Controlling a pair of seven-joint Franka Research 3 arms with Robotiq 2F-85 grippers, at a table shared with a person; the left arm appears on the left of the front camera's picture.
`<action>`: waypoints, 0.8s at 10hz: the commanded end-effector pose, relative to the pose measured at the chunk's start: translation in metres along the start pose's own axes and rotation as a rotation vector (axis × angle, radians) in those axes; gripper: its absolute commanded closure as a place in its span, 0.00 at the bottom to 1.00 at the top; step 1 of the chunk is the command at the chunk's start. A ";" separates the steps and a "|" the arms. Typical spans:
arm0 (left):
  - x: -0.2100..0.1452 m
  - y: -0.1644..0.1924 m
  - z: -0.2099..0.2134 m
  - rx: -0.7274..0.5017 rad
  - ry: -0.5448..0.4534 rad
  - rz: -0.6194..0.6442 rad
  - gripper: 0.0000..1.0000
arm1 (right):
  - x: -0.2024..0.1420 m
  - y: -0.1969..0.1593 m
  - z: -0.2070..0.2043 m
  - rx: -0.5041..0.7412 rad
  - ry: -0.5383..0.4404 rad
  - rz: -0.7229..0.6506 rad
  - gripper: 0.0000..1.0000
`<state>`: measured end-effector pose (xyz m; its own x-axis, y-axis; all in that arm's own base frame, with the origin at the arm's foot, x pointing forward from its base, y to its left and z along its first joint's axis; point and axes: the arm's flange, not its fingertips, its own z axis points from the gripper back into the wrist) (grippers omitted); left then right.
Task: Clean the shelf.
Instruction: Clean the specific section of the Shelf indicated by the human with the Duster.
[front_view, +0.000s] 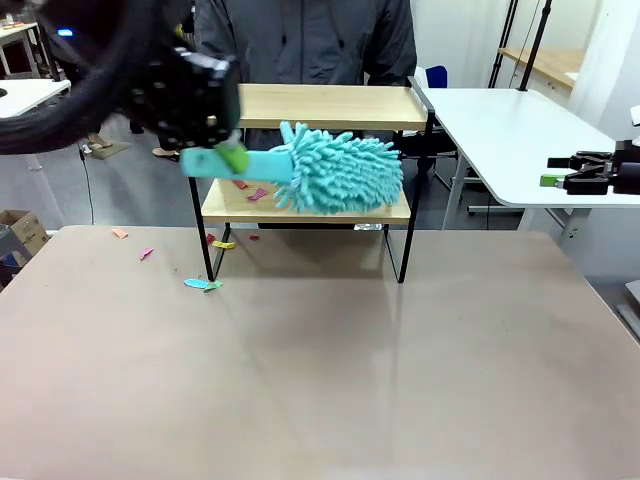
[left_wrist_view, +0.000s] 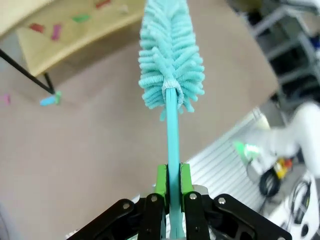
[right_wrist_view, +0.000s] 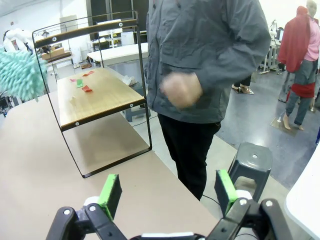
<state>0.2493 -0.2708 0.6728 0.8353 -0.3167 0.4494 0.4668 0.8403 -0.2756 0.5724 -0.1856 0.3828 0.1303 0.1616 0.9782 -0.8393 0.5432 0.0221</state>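
Left gripper (left_wrist_view: 172, 177): clamped on the thin turquoise handle of the microfibre duster (front_view: 340, 170). Right gripper (right_wrist_view: 168, 189): spread wide, nothing between the pads, parked off to my right.

The shelf (front_view: 330, 106) stands at the far middle of the table (front_view: 320, 400). The duster head is at the front of its lower board, toward the right end; I cannot tell whether it is touching.

Paper scraps (front_view: 250, 190) lie on the left part of the lower board, and more lie on the table by the left front leg.

Risks:
- The handle is held edge-on, so downward pressure could twist it in my pads.
- A fast sweep would scatter scraps onto the table.
- The head or my wrist could snag the black frame and shove the light rack.
- The person (right_wrist_view: 210, 55) stands just behind the shelf, so overreach is a hazard.
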 end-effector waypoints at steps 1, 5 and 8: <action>0.019 -0.031 -0.011 0.152 -0.080 0.100 0.87 | 0.008 0.004 -0.002 -0.016 0.014 -0.012 0.00; 0.022 -0.044 -0.030 0.118 -0.082 0.090 0.87 | 0.008 0.004 -0.002 -0.016 0.014 -0.012 0.00; 0.033 -0.050 -0.044 0.108 -0.033 0.069 0.87 | 0.008 0.004 -0.002 -0.016 0.014 -0.012 0.00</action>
<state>0.2626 -0.3373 0.6690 0.8511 -0.2384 0.4677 0.3736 0.9010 -0.2207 0.5724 -0.1856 0.3828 0.1303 0.1615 0.9782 -0.8394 0.5431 0.0221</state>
